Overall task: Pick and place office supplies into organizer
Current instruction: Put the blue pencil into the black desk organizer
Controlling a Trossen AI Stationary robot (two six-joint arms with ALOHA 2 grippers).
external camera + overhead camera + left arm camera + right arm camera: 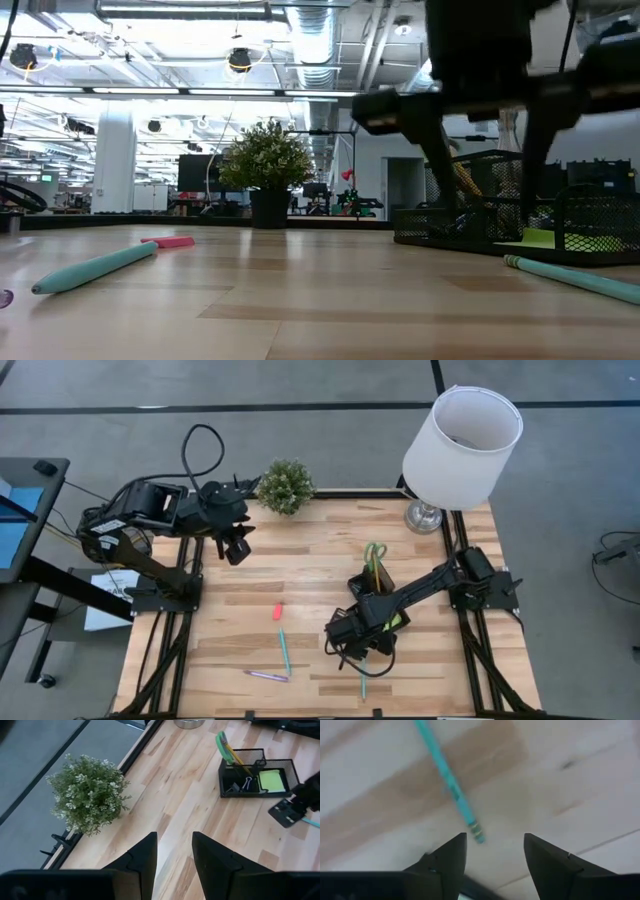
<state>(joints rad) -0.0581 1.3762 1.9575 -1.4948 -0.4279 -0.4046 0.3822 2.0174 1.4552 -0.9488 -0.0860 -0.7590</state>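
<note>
The black mesh organizer stands right of the table's middle. In the left wrist view it holds green-handled scissors, a yellow pencil, small clips and a lime sticky-note pad. My right gripper hovers open just near of the organizer. A teal pen lies flat on the wood ahead of its fingers, untouched. A second teal pen, a purple pen and a pink eraser lie flat left of it. My left gripper waits partly open near the plant.
A small potted plant stands at the far edge and a white-shaded lamp at the far right corner. Bare wood lies between the plant and the organizer. The low view shows the eraser and the teal pen toward the left.
</note>
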